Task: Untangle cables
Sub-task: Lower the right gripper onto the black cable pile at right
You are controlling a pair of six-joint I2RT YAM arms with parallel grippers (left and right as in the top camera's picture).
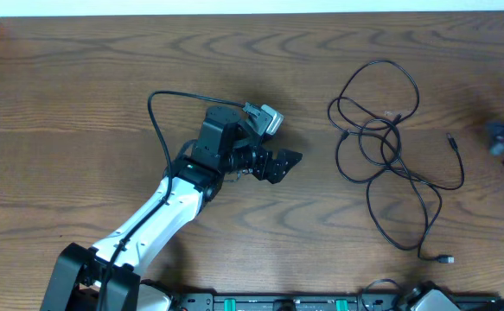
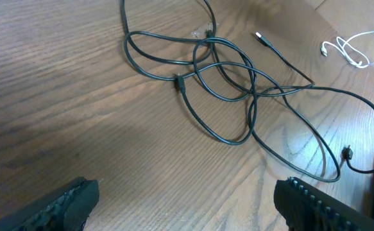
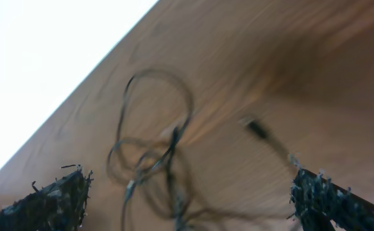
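Overhead: black cables [image 1: 395,128] lie knotted right of centre on the table [image 1: 79,86], with the left gripper [image 1: 284,167] near them but not touching.
Left wrist: jaws apart; best to pinch one outer loop, not the crossing. Right wrist: right gripper [image 3: 190,199] jaws apart too, cables blurred ahead.

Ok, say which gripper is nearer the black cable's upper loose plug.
Right. The right gripper is just right of the plug; the left gripper sits beyond the whole tangle, to its left.

overhead: straight down over the table [image 1: 61,86], high up, sees everything
left wrist: low, close, faces the cables [image 2: 253,92]
right wrist: low, tilted, kinda blurry
shared: all three catch the cables
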